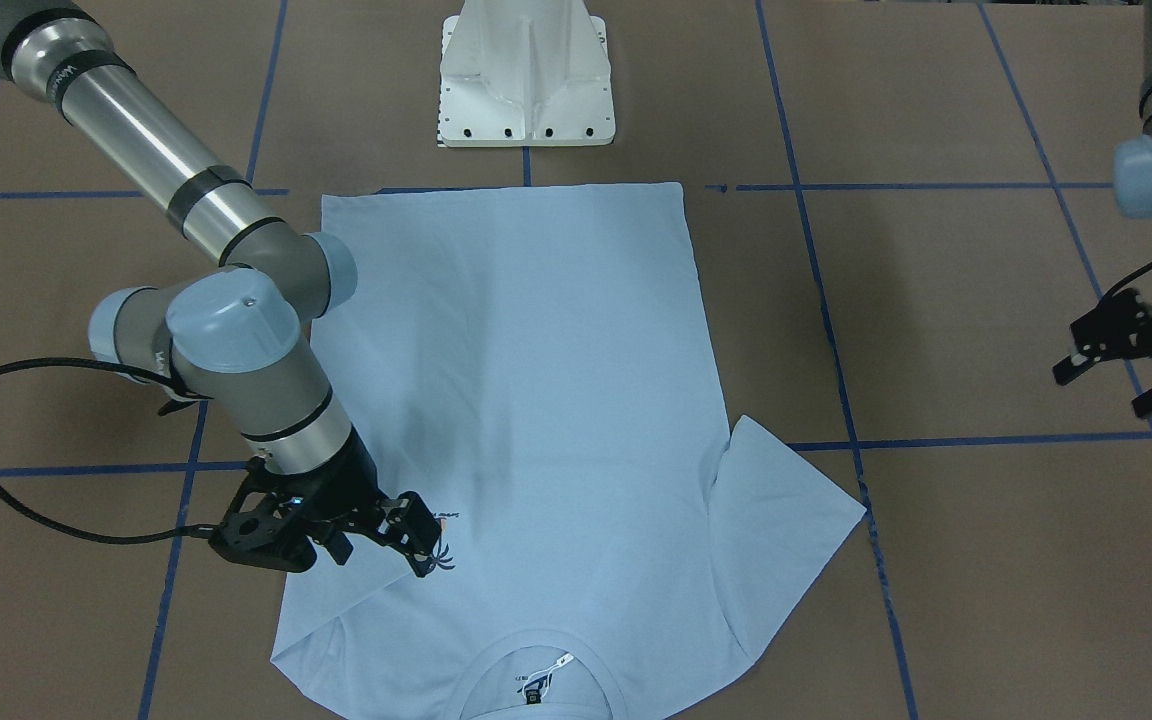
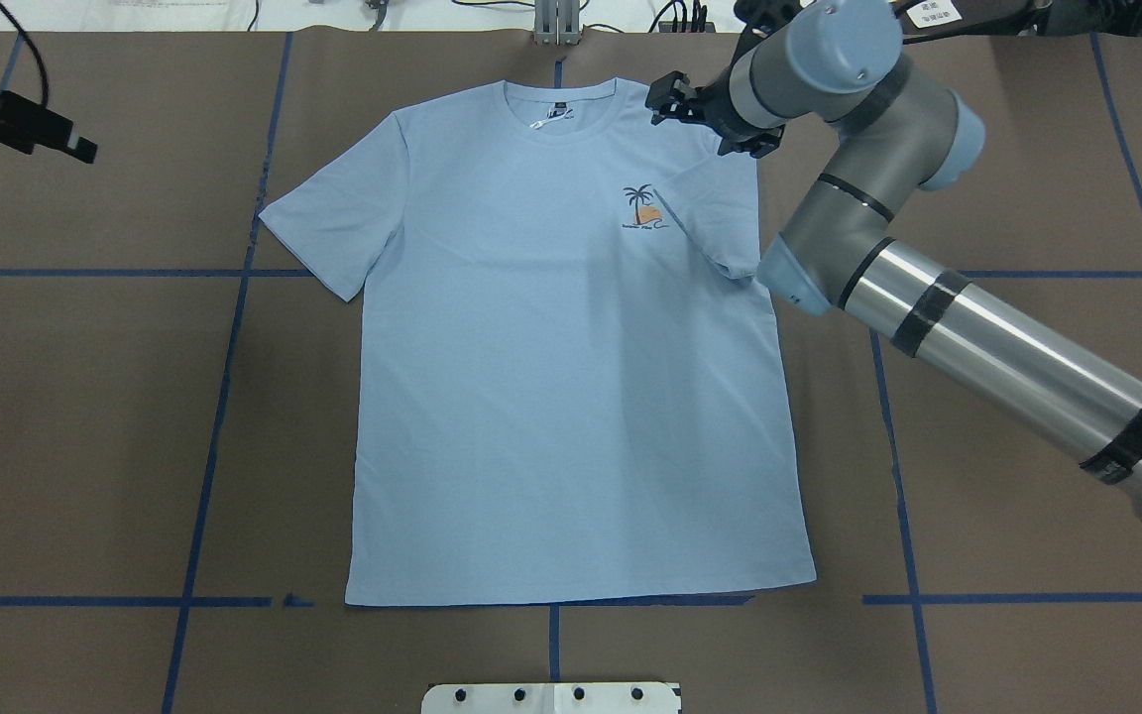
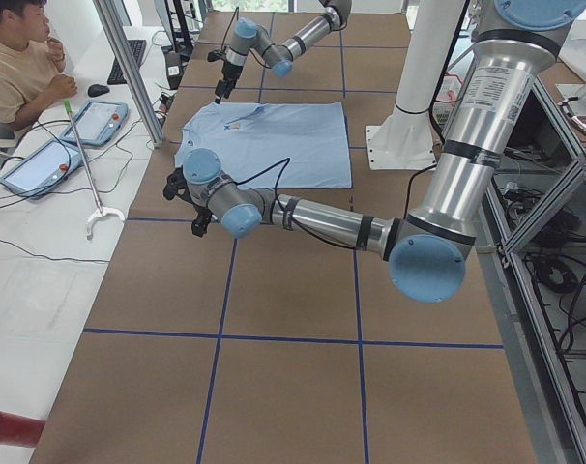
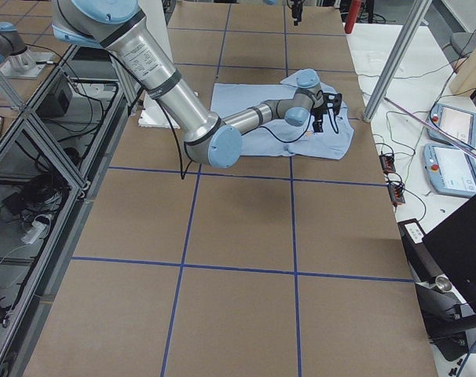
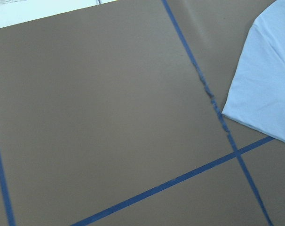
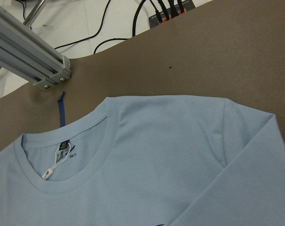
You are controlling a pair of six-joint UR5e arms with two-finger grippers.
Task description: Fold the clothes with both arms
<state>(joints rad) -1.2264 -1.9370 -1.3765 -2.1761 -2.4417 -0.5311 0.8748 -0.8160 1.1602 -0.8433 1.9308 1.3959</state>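
Blue shirt point(image 2: 571, 397) lies flat. Right gripper point(image 1: 381, 555) hovers over its folded-in sleeve point(image 2: 715, 223), seemingly released. Left gripper point(image 1: 1106, 390), fingers spread, is well apart from the shirt.

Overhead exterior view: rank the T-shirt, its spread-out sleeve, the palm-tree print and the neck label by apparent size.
1. T-shirt
2. spread-out sleeve
3. palm-tree print
4. neck label
All lie flat, so nearness doesn't skew the order.

The brown worktop point(image 2: 85, 416) was marked into large squares by blue tape lines point(image 2: 204, 496). A light blue T-shirt point(image 2: 561, 377) lay flat on it, front up, its hem nearest the white pedestal base point(image 1: 526, 70). One sleeve point(image 2: 333, 223) was spread out and the other was folded inward.
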